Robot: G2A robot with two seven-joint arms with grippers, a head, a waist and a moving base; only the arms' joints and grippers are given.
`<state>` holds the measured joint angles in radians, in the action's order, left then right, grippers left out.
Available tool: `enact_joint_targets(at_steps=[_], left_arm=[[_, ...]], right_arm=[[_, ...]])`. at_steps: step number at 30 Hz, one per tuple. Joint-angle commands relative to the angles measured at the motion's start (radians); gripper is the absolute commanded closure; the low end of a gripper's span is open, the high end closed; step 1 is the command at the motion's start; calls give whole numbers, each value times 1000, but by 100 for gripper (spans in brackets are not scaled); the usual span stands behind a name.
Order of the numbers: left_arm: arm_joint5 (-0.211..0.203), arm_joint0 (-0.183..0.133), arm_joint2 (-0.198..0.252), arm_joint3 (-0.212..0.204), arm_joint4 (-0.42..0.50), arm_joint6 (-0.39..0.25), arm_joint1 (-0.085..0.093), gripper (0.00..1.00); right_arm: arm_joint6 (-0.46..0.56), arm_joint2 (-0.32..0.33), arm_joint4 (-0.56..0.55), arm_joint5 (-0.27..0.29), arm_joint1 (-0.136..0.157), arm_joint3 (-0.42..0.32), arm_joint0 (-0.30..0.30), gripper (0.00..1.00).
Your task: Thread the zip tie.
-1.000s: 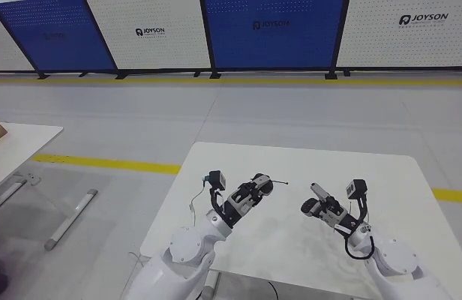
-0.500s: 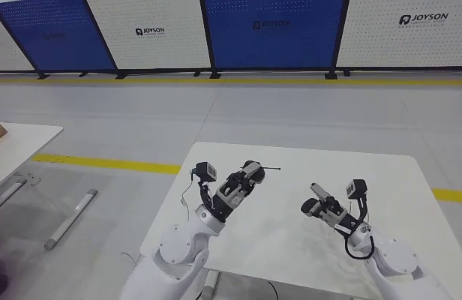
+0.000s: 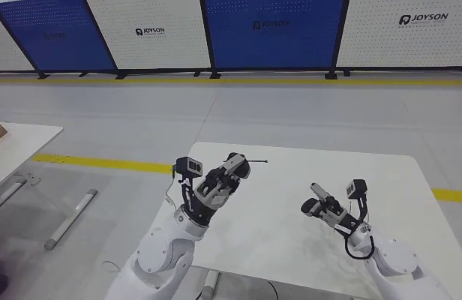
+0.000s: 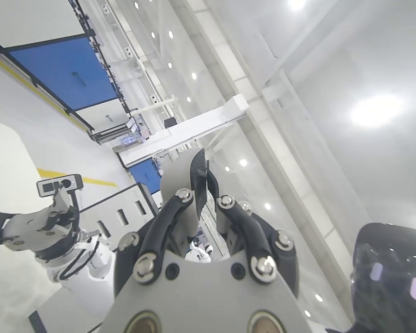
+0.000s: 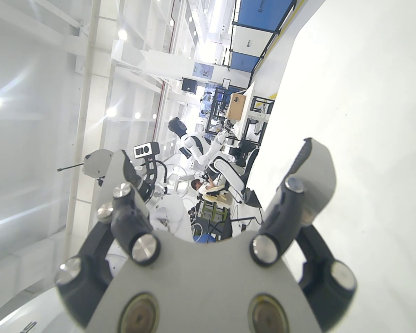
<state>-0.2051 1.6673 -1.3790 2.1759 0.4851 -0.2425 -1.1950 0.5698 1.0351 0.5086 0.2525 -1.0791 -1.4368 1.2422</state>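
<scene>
A thin black zip tie (image 3: 256,160) sticks out sideways from my left gripper (image 3: 238,162), which is shut on it above the far left part of the white table (image 3: 291,240). In the left wrist view the two fingers (image 4: 198,171) are pressed together. From the right wrist view the left gripper (image 5: 97,162) appears farther off, with the zip tie (image 5: 69,167) poking out of it. My right gripper (image 3: 315,193) hovers over the right half of the table, open and holding nothing; its fingers (image 5: 312,164) stand wide apart.
The table's left edge (image 3: 171,202) lies right under the left arm, with open floor and a yellow line (image 3: 103,163) beyond. Blue and white panels (image 3: 276,34) stand far behind. A second table's corner (image 3: 21,142) is at the far left.
My left arm has swung left and toward the table's far edge, carrying the zip tie with it. The right arm has not moved.
</scene>
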Motion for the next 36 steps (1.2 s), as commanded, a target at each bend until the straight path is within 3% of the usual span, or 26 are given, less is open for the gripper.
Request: enact_joint_targets(at_steps=[1,12,14,18,22,25,31,36], left_arm=[[2,1,-3,-1,-13,5,0,100],[5,2,-3,0,-20,8,0,100],[27,-6,6,-15,-30,12,-1,100],[99,-39,26,-74,-63,22,-1,100],[146,-63,39,-128,-81,33,-2,100],[196,-71,55,-173,-55,0,-2,100],[204,-92,92,-267,-93,-3,-5,100],[181,-110,115,-323,-165,49,-8,100]], right_arm=[[0,0,0,0,0,0,0,0],[0,0,0,0,0,0,0,0],[0,0,0,0,0,0,0,0],[0,0,0,0,0,0,0,0],[0,0,0,0,0,0,0,0],[0,0,0,0,0,0,0,0],[0,0,0,0,0,0,0,0],[0,0,0,0,0,0,0,0]])
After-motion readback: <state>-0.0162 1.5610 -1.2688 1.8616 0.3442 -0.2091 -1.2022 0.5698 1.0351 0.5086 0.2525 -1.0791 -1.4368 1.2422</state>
